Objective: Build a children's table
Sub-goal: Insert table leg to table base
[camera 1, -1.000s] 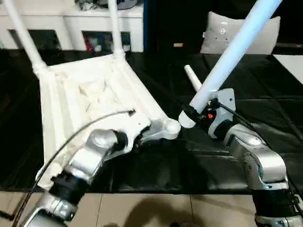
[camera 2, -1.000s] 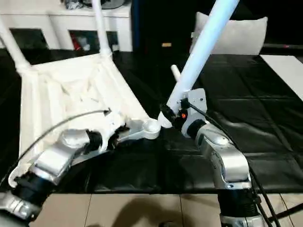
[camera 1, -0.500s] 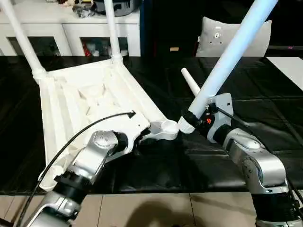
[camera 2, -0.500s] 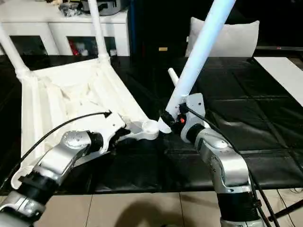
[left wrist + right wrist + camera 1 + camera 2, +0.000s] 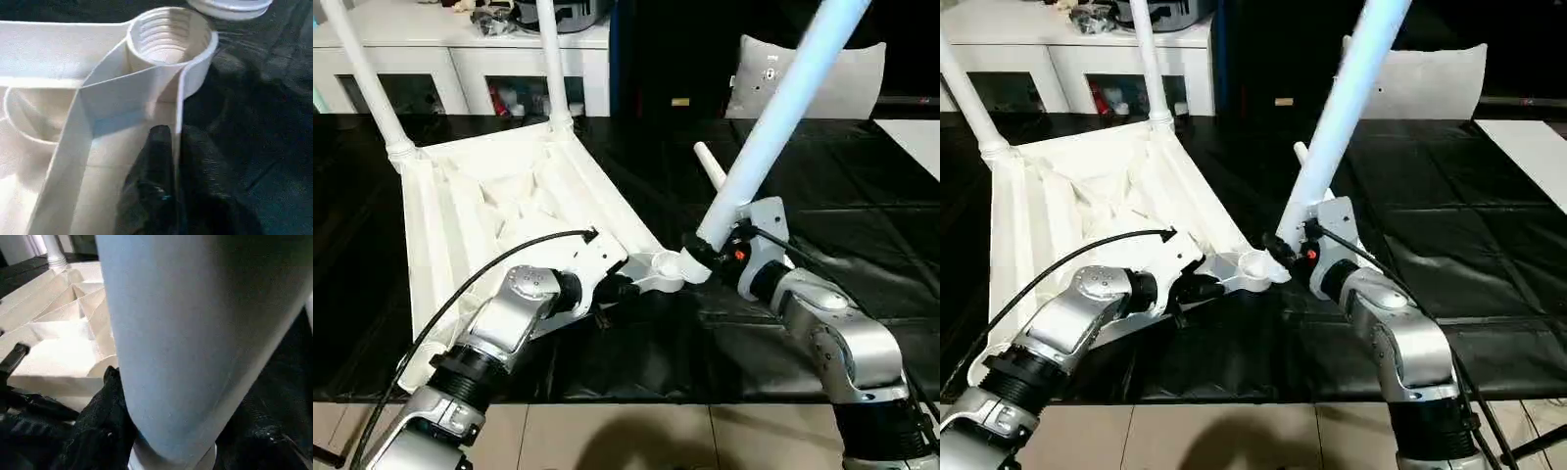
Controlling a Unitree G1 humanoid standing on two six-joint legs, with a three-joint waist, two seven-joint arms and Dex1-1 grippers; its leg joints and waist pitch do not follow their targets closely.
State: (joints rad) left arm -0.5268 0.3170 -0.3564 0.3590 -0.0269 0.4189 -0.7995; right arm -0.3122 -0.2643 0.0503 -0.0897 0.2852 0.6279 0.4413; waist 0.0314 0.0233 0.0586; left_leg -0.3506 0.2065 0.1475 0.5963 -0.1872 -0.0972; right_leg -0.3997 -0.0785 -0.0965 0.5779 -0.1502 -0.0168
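Upside down on the black mat (image 5: 862, 215), the top (image 5: 499, 206) is seen with its ribbed underside up and two legs (image 5: 553, 59) already standing in the far corner sockets. A third leg (image 5: 773, 122) is held slanted by the right gripper (image 5: 710, 257), whose fingers are clamped round its lower end, the threaded tip lying just beside the near socket (image 5: 668, 264). A fourth leg (image 5: 710, 166) lies on the mat behind it. The rim wall next to that socket is pinched by the left gripper (image 5: 1197, 286); in the left wrist view one finger (image 5: 159, 147) is pressed against the thin wall.

The step in hand is judged to be seating the third leg. It would be done best if the leg were first brought upright over the socket, so that the threads meet squarely, and only then lowered and turned; the top should be kept pinned meanwhile, since it can slide on the mat.

Room is tight at the near edge, where mat gives way to floor (image 5: 626, 436). Open mat is available to the right, while the cushion (image 5: 813, 83) and cabinet (image 5: 460, 59) are well apart behind.
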